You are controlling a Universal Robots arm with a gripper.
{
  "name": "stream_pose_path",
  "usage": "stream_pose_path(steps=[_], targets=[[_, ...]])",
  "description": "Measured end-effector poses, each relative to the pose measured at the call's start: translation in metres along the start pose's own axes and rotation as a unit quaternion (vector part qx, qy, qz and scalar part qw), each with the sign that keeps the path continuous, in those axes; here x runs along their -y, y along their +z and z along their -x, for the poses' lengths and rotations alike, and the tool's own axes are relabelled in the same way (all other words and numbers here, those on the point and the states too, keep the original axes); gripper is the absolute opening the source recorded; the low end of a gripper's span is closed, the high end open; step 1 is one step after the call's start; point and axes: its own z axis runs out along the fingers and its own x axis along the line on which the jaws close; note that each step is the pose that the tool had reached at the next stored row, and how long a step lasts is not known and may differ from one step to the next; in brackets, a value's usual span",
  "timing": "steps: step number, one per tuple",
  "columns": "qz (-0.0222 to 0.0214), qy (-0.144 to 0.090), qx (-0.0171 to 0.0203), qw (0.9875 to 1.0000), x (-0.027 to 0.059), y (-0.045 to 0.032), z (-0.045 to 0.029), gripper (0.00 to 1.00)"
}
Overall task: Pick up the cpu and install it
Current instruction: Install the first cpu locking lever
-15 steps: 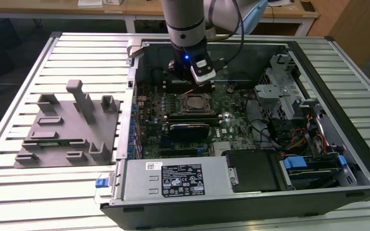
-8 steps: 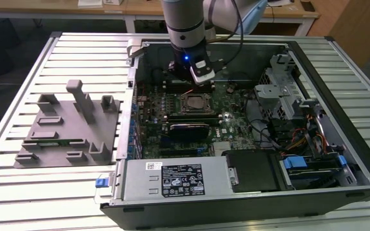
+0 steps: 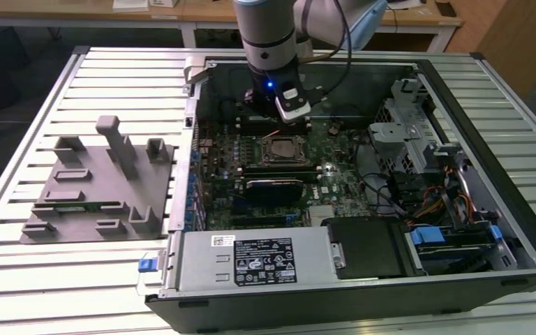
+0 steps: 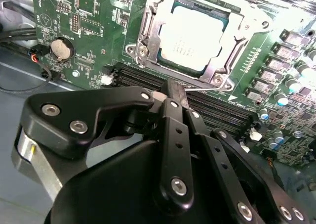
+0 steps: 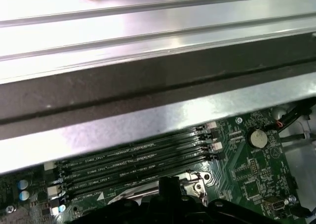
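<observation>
The cpu (image 4: 194, 34), a square chip with a silvery-white top, lies flat inside the metal socket frame (image 4: 148, 21) on the green motherboard. My gripper (image 4: 171, 91) hangs just above the black memory slots (image 4: 217, 112) beside the socket, with its dark fingers pressed together and nothing between them. In the exterior view the gripper (image 3: 294, 116) sits inside the open computer case, just behind the socket (image 3: 282, 150). The first wrist view shows the fingertips (image 5: 168, 185) low over the board near the memory slots (image 5: 133, 163).
A grey tray (image 3: 95, 188) with upright posts lies on the slatted table at the exterior view's left. Inside the case are a power supply (image 3: 249, 259), a drive cage (image 3: 415, 118), loose cables (image 3: 426, 202) and a coin battery (image 4: 61, 47). The case wall (image 5: 148, 80) stands close behind the gripper.
</observation>
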Motion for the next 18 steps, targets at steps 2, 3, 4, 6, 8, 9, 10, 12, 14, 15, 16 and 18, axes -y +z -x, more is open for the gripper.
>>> stream_pose_path(steps=[2,3,4,6,8,9,10,12,14,15,16,18], targets=[[0.0001,0.0,0.0001,1.0,-0.0005,0.0014,-0.0001,0.11],[-0.0001,0.0,0.0001,1.0,-0.0007,0.0019,0.0,0.11],[-0.0002,0.001,0.0001,1.0,-0.001,0.0024,0.0001,0.11],[-0.0002,0.001,0.0003,1.0,-0.002,0.0036,0.0,0.11],[-0.0004,0.002,0.0004,1.0,-0.0031,0.0046,-0.0003,0.11],[-0.0004,0.003,0.0005,1.0,-0.0036,0.0051,-0.0005,0.11],[-0.0005,0.003,0.0006,1.0,-0.0042,0.0055,-0.0007,0.11],[-0.0008,0.005,0.0009,1.0,-0.0048,0.0062,-0.0009,0.11],[-0.0027,0.007,0.0018,1.0,-0.0051,0.0067,-0.001,0.11],[-0.0043,0.009,0.0026,0.9999,-0.0052,0.007,-0.0011,0.11],[-0.0058,0.012,0.0034,0.9999,-0.0053,0.0073,-0.0012,0.11],[-0.0083,0.019,0.0056,0.9998,-0.0057,0.0083,-0.0015,0.11]])
